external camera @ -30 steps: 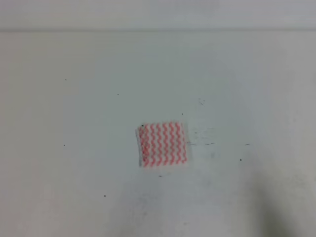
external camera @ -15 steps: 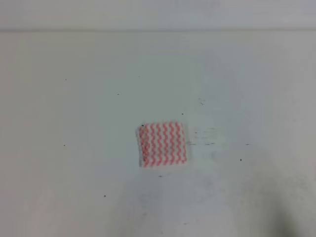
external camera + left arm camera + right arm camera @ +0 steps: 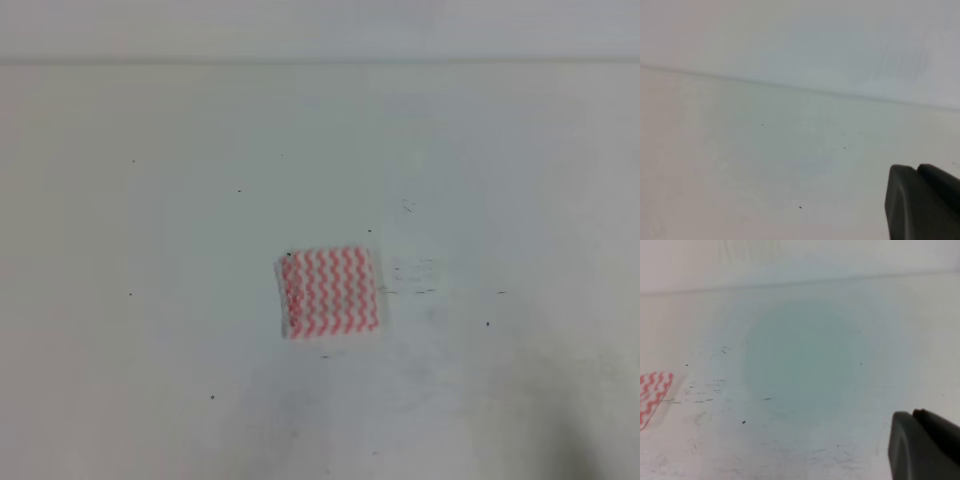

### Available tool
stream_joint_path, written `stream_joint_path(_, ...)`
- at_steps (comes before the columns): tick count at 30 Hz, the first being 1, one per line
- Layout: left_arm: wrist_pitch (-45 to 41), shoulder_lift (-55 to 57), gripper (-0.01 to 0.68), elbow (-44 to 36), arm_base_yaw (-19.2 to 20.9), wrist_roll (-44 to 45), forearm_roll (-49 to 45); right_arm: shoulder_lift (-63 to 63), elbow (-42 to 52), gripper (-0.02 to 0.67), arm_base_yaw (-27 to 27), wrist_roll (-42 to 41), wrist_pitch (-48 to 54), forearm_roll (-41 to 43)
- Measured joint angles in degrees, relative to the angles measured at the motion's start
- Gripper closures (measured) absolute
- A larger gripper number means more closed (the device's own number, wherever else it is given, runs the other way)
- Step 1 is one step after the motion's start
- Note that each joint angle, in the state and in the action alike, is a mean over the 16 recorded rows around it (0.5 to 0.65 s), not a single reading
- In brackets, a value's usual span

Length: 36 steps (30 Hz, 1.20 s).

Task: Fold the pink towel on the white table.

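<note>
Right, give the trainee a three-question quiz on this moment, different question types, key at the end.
1. True or false: the towel lies flat on the table, with no arm touching it in the high view.
2. Multiple choice: which wrist view shows part of the towel? A) left B) right C) both
3. Fill in: the towel's stripes are pink and ____.

Key: 1 true; 2 B, at that view's left edge; 3 white.
</note>
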<state>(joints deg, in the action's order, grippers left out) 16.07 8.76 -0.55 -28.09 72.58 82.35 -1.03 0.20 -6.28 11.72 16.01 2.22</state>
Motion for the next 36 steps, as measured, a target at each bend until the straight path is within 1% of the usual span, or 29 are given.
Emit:
stream_joint_path(6, 0.1, 0.1, 0.678, -0.1, 0.0, 0.0, -0.1, 0.0, 0.1, 0.667, 0.0, 0.0, 0.1, 0.0)
stream_joint_path(12, 2.2, 0.1, 0.678, -0.2, 0.0, 0.0, -0.6, 0.0, 0.1, 0.667, 0.0, 0.0, 0.1, -0.1)
stream_joint_path(17, 2.1, 0.1, 0.678, -0.3, 0.4, -4.1, -8.8, 0.0, 0.0, 0.667, 0.0, 0.0, 0.1, -0.1)
stream_joint_path(22, -1.1, 0.0, 0.678, -0.3, 3.0, -18.9, -26.9, 0.0, 0.0, 0.667, 0.0, 0.0, 0.0, -0.1)
stream_joint_path(29, -11.8, -1.9, 0.678, -0.5, 9.0, -46.9, -58.2, 0.1, 0.0, 0.667, 0.0, 0.1, -0.1, -0.1)
stream_joint_path(33, -17.4, -4.1, 0.677, -0.6, 12.6, -59.8, -70.0, 0.1, 0.0, 0.667, 0.0, 0.1, -0.2, -0.1)
stream_joint_path(36, -21.0, -6.0, 0.677, -0.6, 14.6, -64.3, -74.1, 0.1, 0.0, 0.667, 0.0, 0.1, -0.2, -0.1)
